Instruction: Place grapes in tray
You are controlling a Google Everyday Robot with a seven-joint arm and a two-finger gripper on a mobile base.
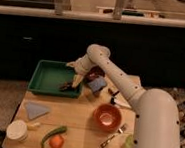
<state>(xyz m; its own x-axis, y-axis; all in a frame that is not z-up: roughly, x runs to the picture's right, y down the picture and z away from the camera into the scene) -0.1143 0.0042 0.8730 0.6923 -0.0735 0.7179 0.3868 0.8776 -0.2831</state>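
The green tray (44, 76) sits at the back left of the wooden table. The grapes (66, 86), a small dark cluster, lie inside the tray by its front right corner. My gripper (75, 79) hangs over the tray's right side, just above and right of the grapes. The arm reaches in from the lower right. Whether the gripper touches the grapes does not show.
A dark maroon bowl (93, 74) and a blue object (98, 84) sit right of the tray. An orange bowl (106, 116), a fork (113, 137), a blue-grey cloth (35, 110), a white cup (16, 129), a green pepper (53, 135) and an orange-red fruit (56, 142) lie in front.
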